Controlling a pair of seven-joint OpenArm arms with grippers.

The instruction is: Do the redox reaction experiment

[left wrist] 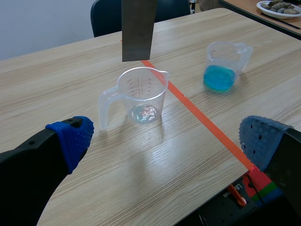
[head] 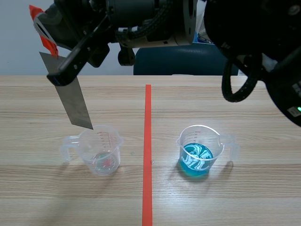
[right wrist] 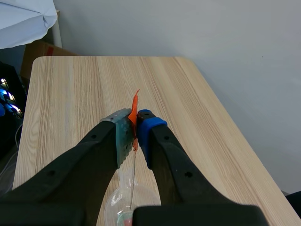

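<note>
Above the clear cup point(head: 100, 149) | right gripper point(head: 60, 74) is clamping its fingers tight on the metal strip point(head: 75, 106), which is hanging with its lower end just over the clear cup's rim | blue-liquid cup point(head: 197, 151) is standing well apart from the clear cup, across the tape line point(head: 147, 155) | left gripper point(left wrist: 167, 136) is hovering near the clear cup, fingers spread wide, holding nothing

No text is showing clearly enough to read. The clear measuring cup point(head: 101, 149) is carrying red graduation marks (too small to make out), and white lettering point(left wrist: 233, 190) below the worktop point(left wrist: 188, 155) edge is appearing blurred.
</note>
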